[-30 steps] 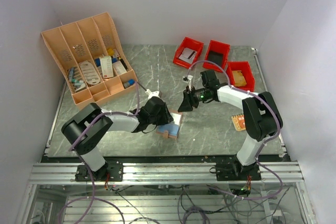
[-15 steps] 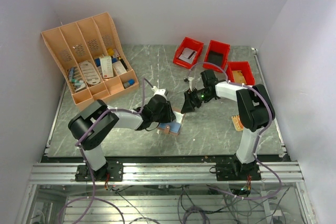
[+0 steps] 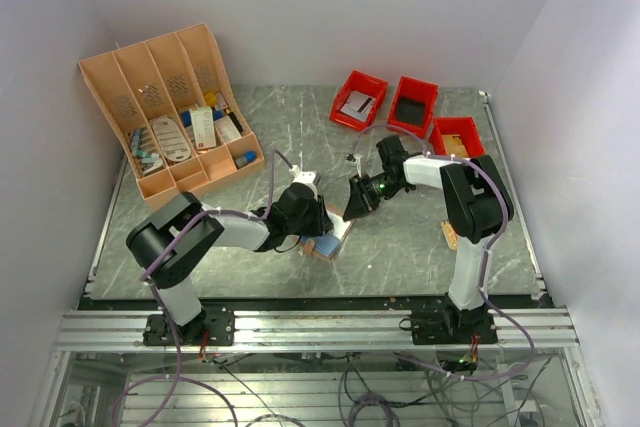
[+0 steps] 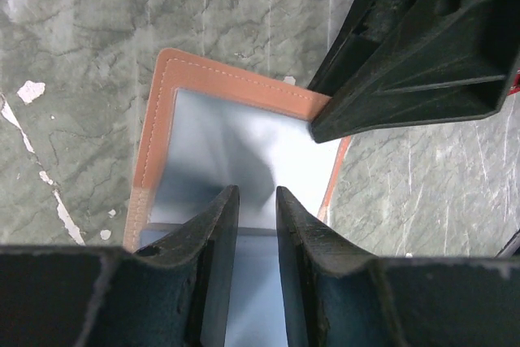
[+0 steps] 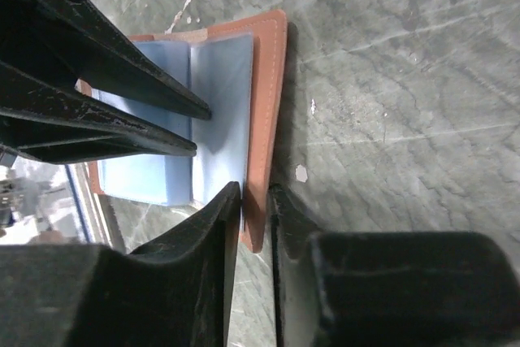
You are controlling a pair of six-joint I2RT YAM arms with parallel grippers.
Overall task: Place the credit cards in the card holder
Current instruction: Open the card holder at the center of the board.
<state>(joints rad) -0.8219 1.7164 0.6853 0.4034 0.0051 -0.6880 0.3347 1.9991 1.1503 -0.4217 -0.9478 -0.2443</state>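
Observation:
The card holder (image 3: 326, 246) lies open on the table, tan-brown leather with pale blue plastic sleeves (image 4: 227, 148). My left gripper (image 4: 249, 201) stands over the sleeves with its tips down on them. Its jaws are almost together and a pale blue sleeve shows between them. My right gripper (image 5: 253, 201) is shut on the holder's leather cover edge (image 5: 266, 103) at the side away from the left arm. An orange card (image 3: 449, 237) lies by the right arm, partly hidden. A pale card lies in the left red bin (image 3: 357, 103).
Three red bins (image 3: 412, 105) stand at the back right, the right one (image 3: 458, 137) holding a tan item. A large orange-tan slotted organiser rack (image 3: 165, 112) with small items stands at the back left. White specks dot the marble table (image 4: 73, 54).
My right gripper has moved down and left onto the holder's cover edge. My left gripper has turned slightly over the sleeves, and the holder has turned a little with it.

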